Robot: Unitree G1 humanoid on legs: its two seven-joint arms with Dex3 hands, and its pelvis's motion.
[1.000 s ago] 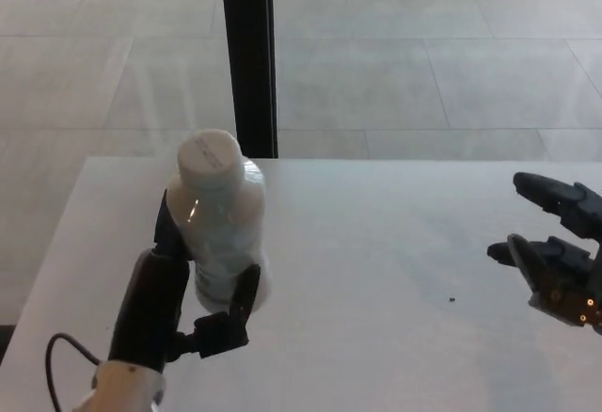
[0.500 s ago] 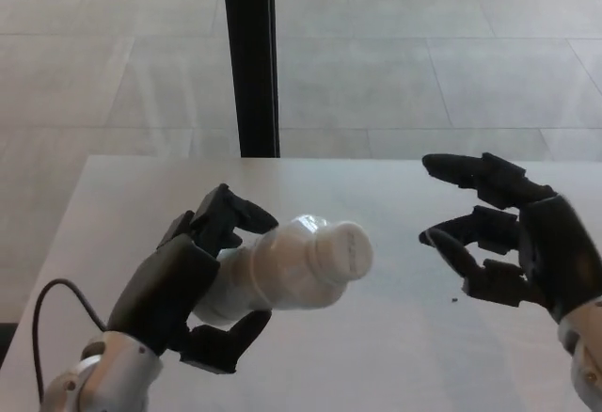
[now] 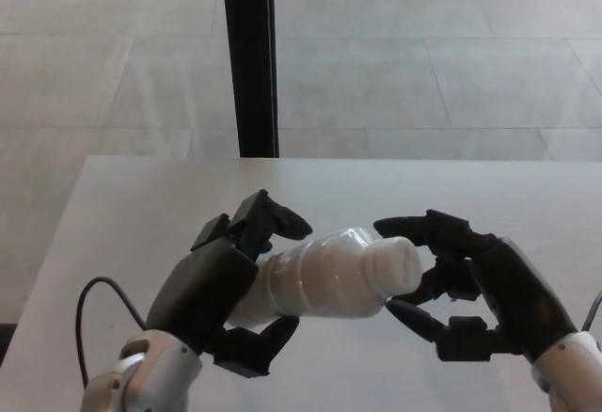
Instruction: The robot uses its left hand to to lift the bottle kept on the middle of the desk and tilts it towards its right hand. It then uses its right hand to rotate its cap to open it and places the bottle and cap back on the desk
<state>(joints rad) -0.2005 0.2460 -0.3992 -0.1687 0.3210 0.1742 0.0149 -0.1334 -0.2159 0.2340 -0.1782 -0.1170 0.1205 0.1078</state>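
The white plastic bottle (image 3: pixel 320 276) lies nearly level above the desk (image 3: pixel 122 205), its white cap (image 3: pixel 403 263) pointing to the right. My left hand (image 3: pixel 212 294) is shut on the bottle's body, fingers over the top and thumb underneath. My right hand (image 3: pixel 480 290) is right at the cap, open. One of its fingers arches over the cap, another sits behind it, and the thumb hangs just below with a small gap. The bottle's base is hidden inside my left hand.
A black vertical post (image 3: pixel 249 55) stands behind the desk's far edge, with tiled floor beyond. A black cable (image 3: pixel 94 299) loops by my left wrist. The desk's left edge runs diagonally at the lower left.
The bottle has gone from upright to tilted almost level towards the right. My right hand has come in from the right edge and now cups the cap.
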